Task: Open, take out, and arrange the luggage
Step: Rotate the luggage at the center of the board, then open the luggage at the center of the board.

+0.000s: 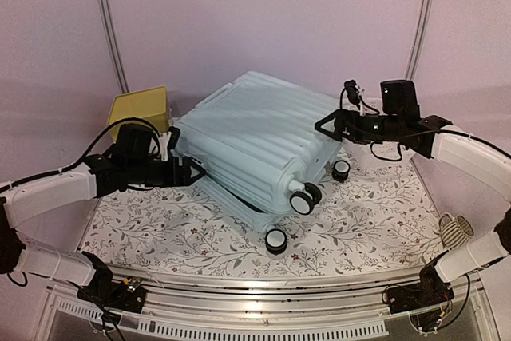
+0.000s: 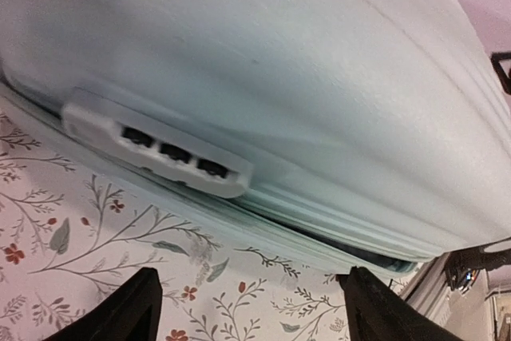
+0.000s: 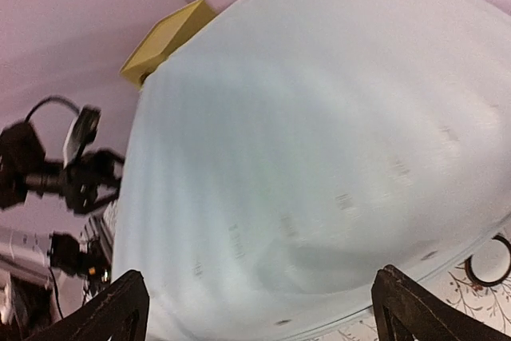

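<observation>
I find no word, brand, label or number that I can read in any view. From my left wrist, the white oblong combination lock (image 2: pixel 156 149) on the side of the large pale mint-blue ribbed hard-shell suitcase (image 2: pixel 319 69) sits left of the frame's centre. It shows three dark dial windows, but any digits in them are too blurred to read. From my right wrist, a few small dark marks (image 3: pixel 343 200) on the shell near mid-frame are smeared beyond reading.

Pale mint-blue ribbed luggage (image 1: pixel 255 133), black-and-white wheels (image 1: pixel 302 200), floral tablecloth (image 1: pixel 375 221), yellow box (image 1: pixel 140 106)
</observation>
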Action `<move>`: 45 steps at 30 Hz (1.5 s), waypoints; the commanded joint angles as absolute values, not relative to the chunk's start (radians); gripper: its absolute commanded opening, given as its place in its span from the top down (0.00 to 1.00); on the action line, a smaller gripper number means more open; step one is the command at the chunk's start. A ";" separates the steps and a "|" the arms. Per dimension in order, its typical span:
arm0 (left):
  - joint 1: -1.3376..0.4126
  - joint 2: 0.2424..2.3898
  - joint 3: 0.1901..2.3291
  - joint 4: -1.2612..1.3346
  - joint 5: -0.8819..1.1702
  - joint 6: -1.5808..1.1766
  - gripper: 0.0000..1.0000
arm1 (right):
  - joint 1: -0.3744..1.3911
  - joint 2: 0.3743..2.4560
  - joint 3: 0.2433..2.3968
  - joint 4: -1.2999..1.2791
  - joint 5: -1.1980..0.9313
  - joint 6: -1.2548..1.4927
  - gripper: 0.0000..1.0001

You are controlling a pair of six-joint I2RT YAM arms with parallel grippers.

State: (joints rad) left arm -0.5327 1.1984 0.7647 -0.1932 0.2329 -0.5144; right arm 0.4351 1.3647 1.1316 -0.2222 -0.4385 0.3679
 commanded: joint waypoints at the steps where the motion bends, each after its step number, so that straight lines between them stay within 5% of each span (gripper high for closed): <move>1: -0.455 1.139 0.792 -0.258 0.193 -0.482 0.18 | 0.593 1.272 1.075 -0.366 -0.421 0.135 0.01; 17: -0.371 1.063 0.822 -0.327 0.174 -0.454 0.17 | 0.933 1.289 1.041 -0.520 -0.148 0.091 0.01; 24: -0.367 1.064 0.816 -0.325 0.170 -0.450 0.17 | 0.952 1.292 1.049 -0.494 -0.115 0.090 0.43; 34: -0.365 1.090 0.787 -0.305 0.154 -0.443 0.18 | 0.879 1.178 1.078 -0.437 0.144 0.188 0.76; 45: -0.364 1.098 0.776 -0.285 0.170 -0.454 0.18 | 0.815 1.206 1.293 -0.325 0.088 0.242 0.79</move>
State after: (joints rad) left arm -0.3771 1.0958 0.7963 -0.3065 0.1669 -0.4564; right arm 0.8665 1.2053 1.1305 -0.5396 -0.0914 0.1490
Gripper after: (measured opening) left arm 0.818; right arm 0.471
